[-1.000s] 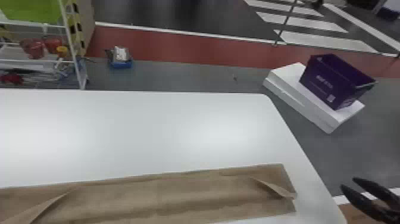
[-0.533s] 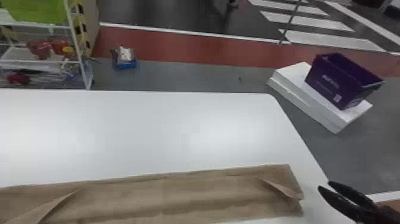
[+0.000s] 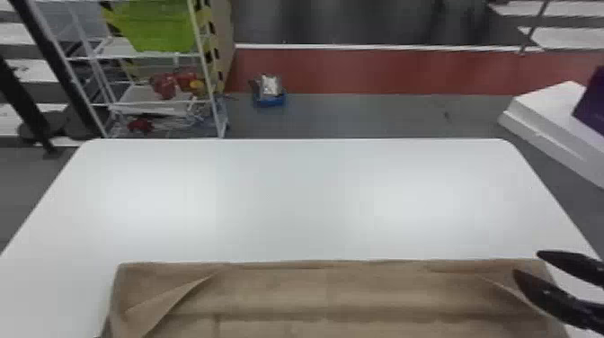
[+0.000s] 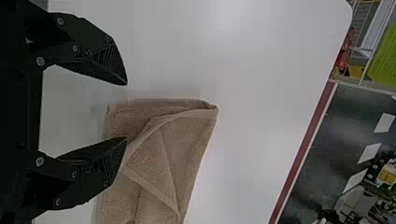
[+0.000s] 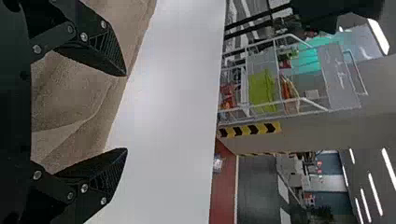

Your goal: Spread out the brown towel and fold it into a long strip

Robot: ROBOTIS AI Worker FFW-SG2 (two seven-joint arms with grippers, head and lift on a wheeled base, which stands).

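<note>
Table: towel on top, laid lengthwise from left to right along the near part; right gripper at the towel's right end, left gripper near its left end. Behind the table, to the left: rack, with bin on an upper shelf and assorted items on the shelf below; on the floor just right of the rack, tray with contents. Beyond the table's far right corner: slab on the floor, crate on it.
</note>
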